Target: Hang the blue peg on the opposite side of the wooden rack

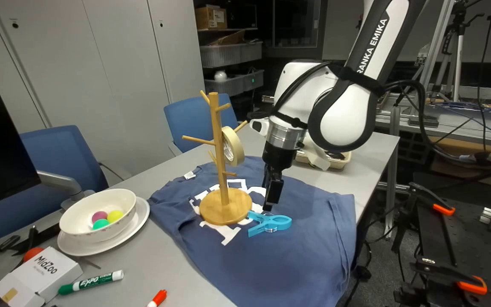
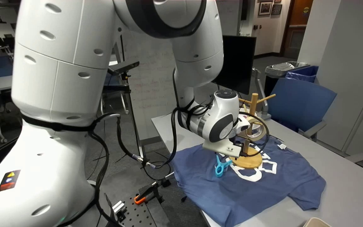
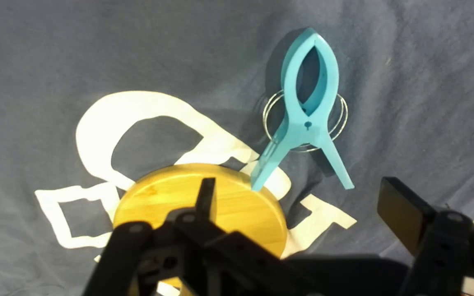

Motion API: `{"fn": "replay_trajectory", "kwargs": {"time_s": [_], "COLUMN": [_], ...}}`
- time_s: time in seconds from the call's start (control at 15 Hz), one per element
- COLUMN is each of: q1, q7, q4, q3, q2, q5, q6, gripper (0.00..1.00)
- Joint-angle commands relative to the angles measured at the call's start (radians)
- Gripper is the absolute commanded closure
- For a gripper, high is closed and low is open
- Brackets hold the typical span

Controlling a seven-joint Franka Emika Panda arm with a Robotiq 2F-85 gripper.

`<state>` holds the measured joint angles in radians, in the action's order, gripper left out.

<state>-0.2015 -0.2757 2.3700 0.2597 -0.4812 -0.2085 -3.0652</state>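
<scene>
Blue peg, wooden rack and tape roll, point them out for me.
Blue peg (image 3: 308,135), in the wrist view: on its body, where the legs meet.
Wooden rack (image 1: 219,150), in an exterior view: on its upright post.
Tape roll (image 1: 238,147), in an exterior view: on its outer band.

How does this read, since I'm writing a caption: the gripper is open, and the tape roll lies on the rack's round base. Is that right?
Not quite: the tape roll hangs on an arm of the rack, above the base, as both exterior views show. The gripper is indeed open.
</scene>
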Motion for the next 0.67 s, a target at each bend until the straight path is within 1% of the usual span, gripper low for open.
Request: {"fn": "replay_trajectory", "kwargs": {"time_s": [0.0, 0.33, 0.6], "q1": [0.089, 0.165, 0.188], "q7": [-0.046, -0.051, -0.054], "q4": [-0.024, -0.047, -0.065], "q3": [-0.074, -0.137, -0.145], "q2": [-0.02, -0.067, -0.103], "q5": [-0.035, -0.071, -0.08], "q6": [-0.028, -0.055, -0.074], "gripper": [0.0, 0.0, 0.0]}}
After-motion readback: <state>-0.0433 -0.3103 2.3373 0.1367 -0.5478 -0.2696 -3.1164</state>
